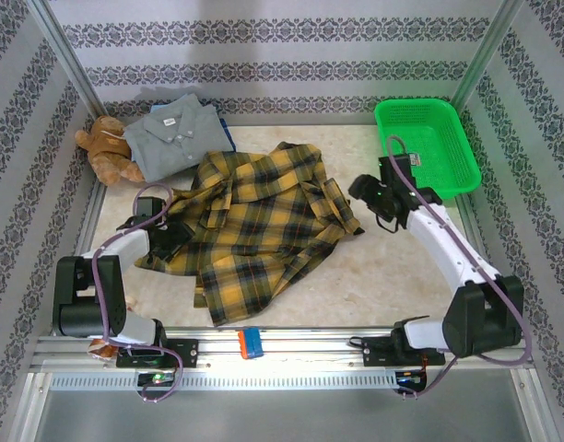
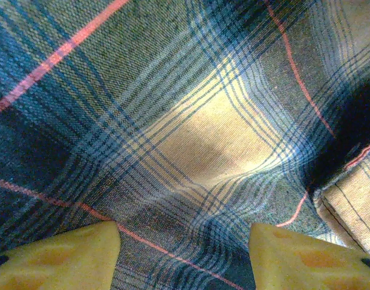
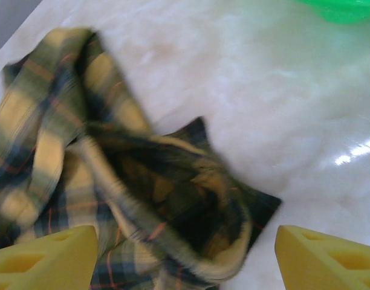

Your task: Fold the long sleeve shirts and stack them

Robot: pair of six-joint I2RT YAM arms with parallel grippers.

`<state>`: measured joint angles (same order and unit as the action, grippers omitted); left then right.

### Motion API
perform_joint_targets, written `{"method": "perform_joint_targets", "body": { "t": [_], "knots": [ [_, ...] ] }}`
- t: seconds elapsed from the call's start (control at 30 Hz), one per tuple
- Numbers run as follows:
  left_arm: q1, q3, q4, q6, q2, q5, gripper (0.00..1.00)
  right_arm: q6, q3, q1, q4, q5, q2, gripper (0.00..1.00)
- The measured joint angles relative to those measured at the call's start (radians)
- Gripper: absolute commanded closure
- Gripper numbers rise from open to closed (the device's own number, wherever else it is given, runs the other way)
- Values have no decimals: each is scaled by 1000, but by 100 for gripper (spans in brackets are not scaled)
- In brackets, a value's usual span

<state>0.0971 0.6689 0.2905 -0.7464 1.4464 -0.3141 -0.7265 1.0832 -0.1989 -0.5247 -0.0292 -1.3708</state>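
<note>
- Showing the plaid shirt sprawling rumpled across the middle of the table.
- Showing the grey shirt sitting folded at back left, beside the teddy bear.
- Resting the left gripper at the plaid's left edge, fingers parted, clamping nothing.
- Hanging the right gripper wide open by the plaid's collar, gripping nothing, near the green basket.

The plaid shirt is matt, finely woven cloth. The table looks smooth and glossy. The basket, upper right, is shiny plastic.
</note>
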Motion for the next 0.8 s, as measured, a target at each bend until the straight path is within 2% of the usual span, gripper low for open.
{"method": "perform_joint_targets", "body": {
  "t": [0.23,0.37,0.43,0.53,0.6,0.63,0.73,0.8],
  "knots": [
    [0,1,11,0,-1,-5,39,289,176,-61,-21,-43,-321,25],
    [0,1,11,0,-1,-7,39,394,204,-66,-45,-45,-409,27],
    [0,1,11,0,-1,-7,38,429,214,-66,-53,-56,-426,35],
    [0,1,11,0,-1,-7,38,470,228,-65,-56,-77,-441,53],
    [0,1,11,0,-1,-7,38,477,232,-65,-55,-85,-443,72],
    [0,1,11,0,-2,-7,38,483,235,-64,-56,-94,-444,89],
    [0,-14,15,-5,-23,-7,38,458,246,-27,-71,-103,-439,93],
    [0,-38,28,-14,-53,-7,38,435,246,32,-95,-84,-418,95]
  ]
}}
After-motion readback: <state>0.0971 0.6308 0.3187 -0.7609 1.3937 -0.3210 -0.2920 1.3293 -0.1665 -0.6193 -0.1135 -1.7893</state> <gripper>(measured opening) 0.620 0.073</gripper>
